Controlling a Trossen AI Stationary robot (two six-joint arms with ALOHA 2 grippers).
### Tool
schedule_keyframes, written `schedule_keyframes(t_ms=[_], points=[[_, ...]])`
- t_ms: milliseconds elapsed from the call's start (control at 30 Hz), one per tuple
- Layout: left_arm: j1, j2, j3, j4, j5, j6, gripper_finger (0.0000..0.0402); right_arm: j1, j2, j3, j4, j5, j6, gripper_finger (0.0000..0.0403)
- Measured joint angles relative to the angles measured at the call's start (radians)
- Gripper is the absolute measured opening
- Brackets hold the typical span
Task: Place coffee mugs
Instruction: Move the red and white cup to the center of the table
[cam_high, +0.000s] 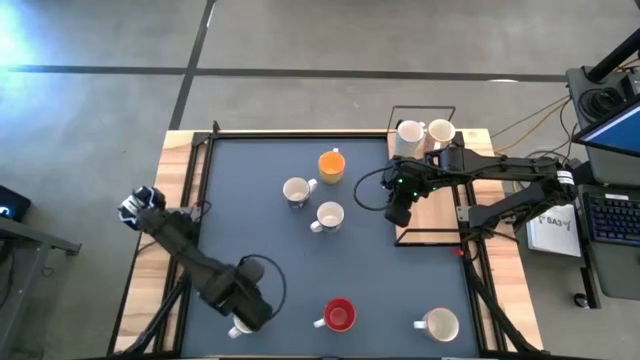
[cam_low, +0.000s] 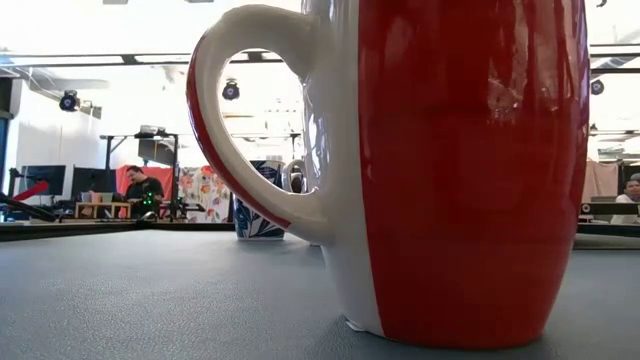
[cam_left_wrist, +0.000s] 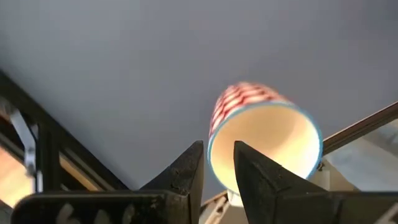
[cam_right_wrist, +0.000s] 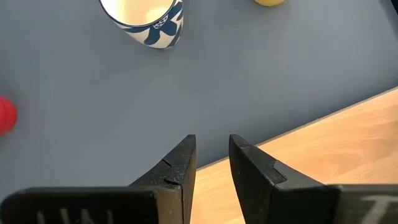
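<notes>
Our left arm reaches to the table's near left, its left gripper (cam_left_wrist: 217, 167) pointing down with fingers part open above a mug. Our right arm stretches in from the right, right gripper (cam_right_wrist: 211, 158) empty, fingers slightly parted.

Colour inventory for you, operator:

- Table mat (cam_high: 260, 165): dark slate grey-blue, framed by pale wood edges (cam_high: 175, 160).
- Orange mug (cam_high: 332, 165): orange with a white handle, towards the far edge.
- Red mug (cam_high: 339, 315): glossy red body with a white handle, white inside the loop and along the seam; near edge.
- Blue-patterned mug (cam_right_wrist: 146, 18): white with a dark blue leaf print, cream inside.
- Striped mug (cam_left_wrist: 264, 140): red and white stripes outside, cream inside, thin blue rim; near left corner.
- Other mugs: white mug (cam_high: 296, 190) with a dark pattern mid-table; cream pair (cam_high: 424, 131) at the far right corner; white mug (cam_high: 440, 324) at the near right corner.
</notes>
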Motion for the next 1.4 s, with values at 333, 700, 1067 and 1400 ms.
schedule_keyframes(t_ms=[333,700,1067,1400], points=[[-0.039,0.000,-0.102,0.077,0.028,-0.078,0.0071,0.000,0.000,0.000,0.000,0.000,-0.011,0.0093],[-0.039,0.001,-0.281,0.300,0.066,-0.097,0.0066,0.000,0.000,0.000,0.001,0.000,-0.011,0.0086],[0.024,-0.003,-0.320,0.338,0.083,-0.033,0.0019,0.000,0.000,0.000,0.005,0.000,-0.008,0.0089],[0.152,-0.001,-0.318,0.323,0.063,0.157,0.0015,0.000,0.000,0.000,0.008,0.000,0.004,0.0087]])
